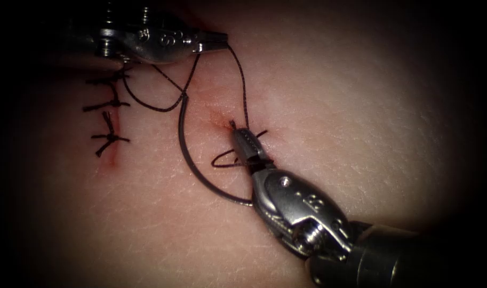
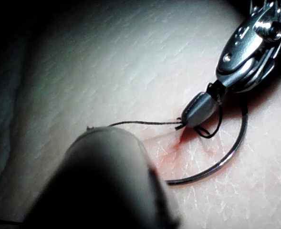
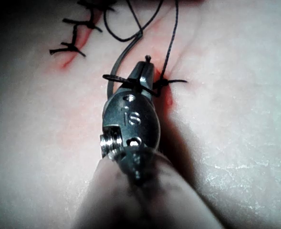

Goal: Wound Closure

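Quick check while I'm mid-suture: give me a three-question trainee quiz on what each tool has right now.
1. True or false: the right tool holds the needle.
2. What is the left tool shut on? A) the needle B) the thread C) the tissue
3. Fill in: a loop of thread sits around the ___ tool.

Key:
1. False. The needle lies on the tissue to the right of the stitched cut, and neither tool holds it.
2. B. From the left tool's tip the thread runs down to the right tool.
3. right
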Available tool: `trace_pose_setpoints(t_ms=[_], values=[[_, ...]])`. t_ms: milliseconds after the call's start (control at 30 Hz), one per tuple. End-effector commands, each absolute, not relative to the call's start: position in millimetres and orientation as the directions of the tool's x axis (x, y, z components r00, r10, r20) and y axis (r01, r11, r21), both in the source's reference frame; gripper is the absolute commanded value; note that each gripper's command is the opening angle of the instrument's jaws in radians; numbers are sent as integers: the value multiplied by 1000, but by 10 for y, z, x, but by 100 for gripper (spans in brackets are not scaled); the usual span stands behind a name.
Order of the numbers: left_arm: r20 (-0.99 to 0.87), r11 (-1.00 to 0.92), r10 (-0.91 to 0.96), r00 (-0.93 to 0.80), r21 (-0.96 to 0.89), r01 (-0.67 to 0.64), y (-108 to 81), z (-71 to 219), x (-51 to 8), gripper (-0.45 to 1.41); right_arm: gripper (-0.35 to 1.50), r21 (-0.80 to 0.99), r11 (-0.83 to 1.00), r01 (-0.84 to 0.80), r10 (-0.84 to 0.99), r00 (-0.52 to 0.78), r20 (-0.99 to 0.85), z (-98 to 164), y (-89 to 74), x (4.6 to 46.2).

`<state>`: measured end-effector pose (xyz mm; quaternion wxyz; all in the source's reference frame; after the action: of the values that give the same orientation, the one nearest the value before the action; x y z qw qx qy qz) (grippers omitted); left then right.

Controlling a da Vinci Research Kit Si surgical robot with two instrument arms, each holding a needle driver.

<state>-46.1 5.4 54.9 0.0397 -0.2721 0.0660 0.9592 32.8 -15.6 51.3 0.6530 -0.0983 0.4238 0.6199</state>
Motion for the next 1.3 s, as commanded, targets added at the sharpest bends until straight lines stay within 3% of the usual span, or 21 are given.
trace_pose_setpoints(t_ms=[33, 200, 433, 1300], values=[[-535, -988, 50, -843, 99, -122, 63, 551, -472, -45, -35, 401, 218, -890, 727, -127, -675, 518, -160, 336], [-585, -976, 151, -797, 40, -214, 99, 544, -477, -45, -35, 413, 239, -879, 739, -111, -665, 521, -167, 338], [-701, -894, 323, -636, -6, -448, 155, 520, -464, -45, -35, 424, 262, -867, 750, -93, -654, 522, -180, 343], [-727, -783, 417, -546, 18, -622, 237, 498, -447, -45, -35, 411, 348, -843, 738, -24, -675, 510, -203, 350]])
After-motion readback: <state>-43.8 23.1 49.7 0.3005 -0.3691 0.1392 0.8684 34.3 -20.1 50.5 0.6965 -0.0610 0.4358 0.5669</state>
